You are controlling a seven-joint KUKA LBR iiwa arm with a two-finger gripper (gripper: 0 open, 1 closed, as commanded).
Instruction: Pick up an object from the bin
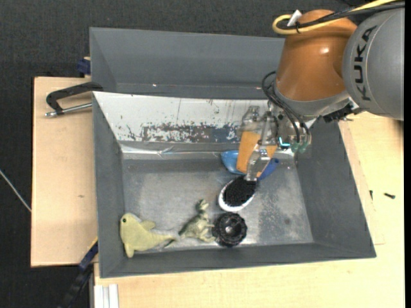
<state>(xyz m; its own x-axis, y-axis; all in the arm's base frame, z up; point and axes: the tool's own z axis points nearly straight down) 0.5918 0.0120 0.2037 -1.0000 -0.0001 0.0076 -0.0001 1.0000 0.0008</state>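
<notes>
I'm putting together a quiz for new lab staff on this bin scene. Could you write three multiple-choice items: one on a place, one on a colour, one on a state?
1. Where in the bin does the pale plush animal lie?
A. the view's lower-left corner
B. the view's upper-right corner
C. the middle of the floor

2. What colour is the object right beside the hand?
A. red
B. blue
C. pink

3. How is the black-and-white oval brush placed?
A. hanging over the rim
B. lifted above the bin
C. lying on the bin floor

Answers:
1 A, it sits against the near wall at the lower left.
2 B, blue shows at both sides of the hand.
3 C, it lies on the floor just below the hand in the view.
</notes>
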